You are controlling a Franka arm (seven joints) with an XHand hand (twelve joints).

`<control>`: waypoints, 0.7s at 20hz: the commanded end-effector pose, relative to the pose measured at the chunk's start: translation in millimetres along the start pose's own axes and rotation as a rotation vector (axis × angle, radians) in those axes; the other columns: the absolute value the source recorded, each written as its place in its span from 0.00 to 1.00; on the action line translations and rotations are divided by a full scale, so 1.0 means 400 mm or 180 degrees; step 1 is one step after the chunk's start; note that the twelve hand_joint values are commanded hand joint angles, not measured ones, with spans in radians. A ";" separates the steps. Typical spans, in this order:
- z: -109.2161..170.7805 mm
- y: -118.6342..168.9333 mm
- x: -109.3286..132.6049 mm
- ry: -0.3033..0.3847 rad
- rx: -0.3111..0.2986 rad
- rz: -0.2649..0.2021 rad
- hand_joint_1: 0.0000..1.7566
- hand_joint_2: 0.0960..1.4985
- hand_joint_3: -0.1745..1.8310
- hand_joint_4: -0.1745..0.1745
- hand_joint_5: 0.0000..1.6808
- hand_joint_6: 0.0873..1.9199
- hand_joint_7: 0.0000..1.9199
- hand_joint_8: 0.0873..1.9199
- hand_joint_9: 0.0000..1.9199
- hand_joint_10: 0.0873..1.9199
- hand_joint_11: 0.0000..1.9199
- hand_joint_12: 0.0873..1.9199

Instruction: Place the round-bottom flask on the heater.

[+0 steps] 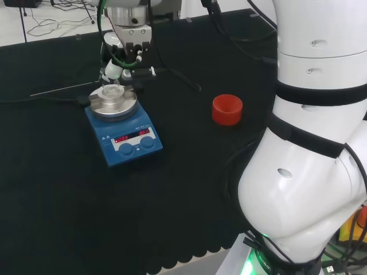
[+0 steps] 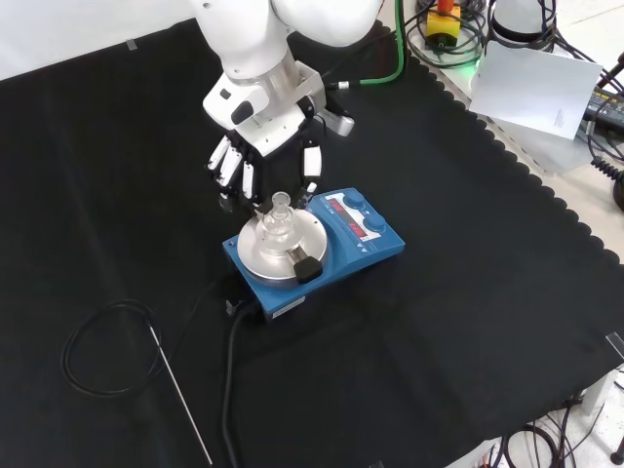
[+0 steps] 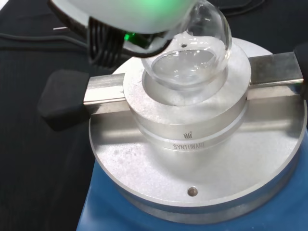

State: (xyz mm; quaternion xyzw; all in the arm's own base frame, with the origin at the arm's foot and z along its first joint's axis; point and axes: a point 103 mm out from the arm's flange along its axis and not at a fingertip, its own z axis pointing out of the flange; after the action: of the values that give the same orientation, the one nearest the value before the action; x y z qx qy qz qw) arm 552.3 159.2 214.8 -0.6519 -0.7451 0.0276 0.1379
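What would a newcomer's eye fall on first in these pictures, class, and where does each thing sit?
The blue heater stands mid-cloth in the front view, a clear round-bottom flask sitting in its round metal block. The black and white hand hovers right behind the flask, fingers pointing down. In the head view, a red ribbed ring stands alone on the black cloth, to the heater's right.

Cable and thin probe beside heater (image 1: 123,134), red ring (image 1: 227,109) well apart

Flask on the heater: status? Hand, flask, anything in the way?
Hand above the heater, fingers near the neck; contact unclear. Round-bottom flask sits in the metal block's well. Red ribbed stand off to the side, clear.
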 end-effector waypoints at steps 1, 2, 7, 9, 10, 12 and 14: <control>0.007 0.006 0.000 -0.0002 0.0028 -0.0011 0.64 0.37 0.50 0.64 0.70 0.45 0.24 0.33 0.34 0.28 0.21 0.68; 0.008 0.007 0.000 0.0000 0.0032 -0.0011 0.64 0.37 0.50 0.64 0.70 0.45 0.24 0.33 0.34 0.28 0.21 0.68; 0.016 0.010 -0.002 0.0020 0.0052 0.0003 0.64 0.37 0.50 0.65 0.70 0.45 0.24 0.33 0.34 0.28 0.21 0.68; 0.018 0.011 -0.004 0.0037 0.0079 0.0016 0.64 0.38 0.49 0.68 0.70 0.45 0.23 0.33 0.34 0.28 0.21 0.68; 0.020 0.011 -0.005 0.0043 0.0095 0.0023 0.64 0.39 0.48 0.73 0.69 0.45 0.23 0.33 0.34 0.28 0.21 0.68; 0.023 0.011 -0.007 0.0042 0.0119 0.0038 0.63 0.41 0.45 0.80 0.69 0.45 0.22 0.33 0.33 0.28 0.20 0.68; 0.025 0.011 -0.011 0.0050 0.0147 0.0056 0.63 0.44 0.41 0.87 0.68 0.44 0.21 0.34 0.32 0.29 0.20 0.68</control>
State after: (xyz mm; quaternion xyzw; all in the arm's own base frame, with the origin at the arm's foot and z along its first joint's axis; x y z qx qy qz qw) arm 554.9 158.8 205.2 -0.6526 -0.7411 0.0371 0.1533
